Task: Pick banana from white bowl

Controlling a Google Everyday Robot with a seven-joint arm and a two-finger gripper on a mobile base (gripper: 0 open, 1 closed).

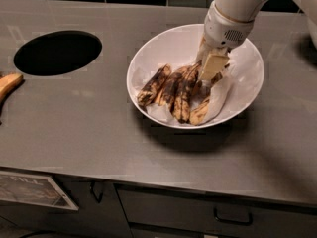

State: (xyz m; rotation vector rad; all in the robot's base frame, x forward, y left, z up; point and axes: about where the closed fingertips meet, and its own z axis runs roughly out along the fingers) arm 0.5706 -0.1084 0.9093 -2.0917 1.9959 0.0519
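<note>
The banana, a bunch of small yellow bananas with heavy brown-black patches, lies in the white bowl on the grey counter. The bowl is wide, round and glossy. My gripper reaches down from the upper right into the bowl. It sits at the right end of the bunch, where the bananas come together, and touches or nearly touches it. The white arm above it hides part of the bowl's far rim.
A thin translucent white sheet lies under the bunch in the bowl. A dark round hole opens in the counter at the left. A clean orange-yellow banana lies at the left edge. Drawers with handles are below the counter's front edge.
</note>
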